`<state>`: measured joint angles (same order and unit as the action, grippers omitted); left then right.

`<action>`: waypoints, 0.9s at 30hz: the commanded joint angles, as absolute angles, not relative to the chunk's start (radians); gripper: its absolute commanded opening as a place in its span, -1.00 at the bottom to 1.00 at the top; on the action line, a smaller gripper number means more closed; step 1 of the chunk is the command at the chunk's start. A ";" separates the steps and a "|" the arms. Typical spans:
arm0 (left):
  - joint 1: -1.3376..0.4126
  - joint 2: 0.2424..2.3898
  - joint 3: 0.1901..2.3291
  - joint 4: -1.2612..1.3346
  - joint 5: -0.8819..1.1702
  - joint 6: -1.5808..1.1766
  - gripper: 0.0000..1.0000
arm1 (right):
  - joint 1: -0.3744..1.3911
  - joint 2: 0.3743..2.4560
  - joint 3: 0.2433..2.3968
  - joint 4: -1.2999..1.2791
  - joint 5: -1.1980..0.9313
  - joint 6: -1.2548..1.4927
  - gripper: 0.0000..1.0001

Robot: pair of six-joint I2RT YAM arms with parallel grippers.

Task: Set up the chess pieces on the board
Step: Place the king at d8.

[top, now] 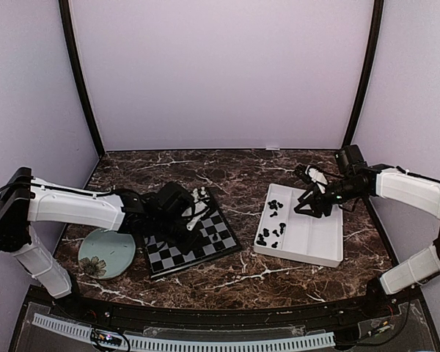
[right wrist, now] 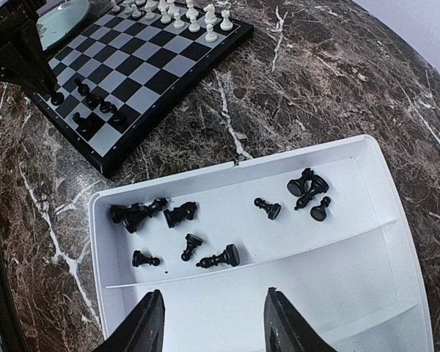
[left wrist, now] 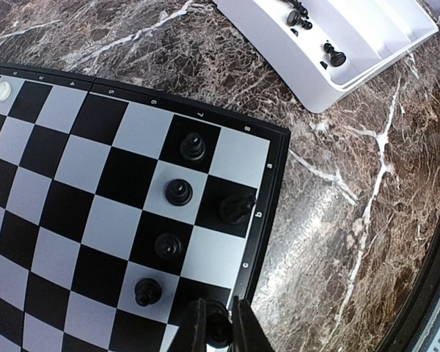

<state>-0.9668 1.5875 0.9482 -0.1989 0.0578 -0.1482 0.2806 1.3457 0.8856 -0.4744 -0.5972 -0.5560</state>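
Note:
The board [top: 177, 256] lies left of centre, and my left gripper [top: 191, 223] hangs over its near edge. In the left wrist view that gripper [left wrist: 218, 302] is shut on a black chess piece [left wrist: 220, 334] over a dark square by the board's [left wrist: 73, 154] border. Several black pieces [left wrist: 179, 192] stand on the squares just ahead of it. White pieces [right wrist: 183, 15] line the board's [right wrist: 143, 62] far edge. My right gripper [right wrist: 214, 297] stands open and empty over the white tray [right wrist: 227, 172], just short of the loose black pieces [right wrist: 182, 214] lying in it.
A round pale-green plate [top: 106, 253] sits left of the board. The white tray [top: 315, 235] has dividers, and the black pieces [top: 273, 220] lie in its left compartment. Dark marble table all around, with walls on three sides.

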 commanded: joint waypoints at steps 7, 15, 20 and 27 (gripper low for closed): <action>-0.969 1.507 0.868 -0.113 0.048 -0.193 -0.84 | 0.274 1.333 0.873 -0.462 -0.601 -0.561 -0.03; -0.970 1.345 0.718 -0.051 0.020 -0.223 -0.84 | 0.275 1.343 0.876 -0.462 -0.609 -0.562 -0.03; -0.970 1.318 0.682 -0.027 0.012 -0.230 -0.84 | 0.275 1.350 0.876 -0.463 -0.610 -0.563 -0.02; -0.969 1.356 0.683 0.061 0.011 -0.232 -0.84 | 0.275 1.354 0.878 -0.463 -0.605 -0.563 -0.02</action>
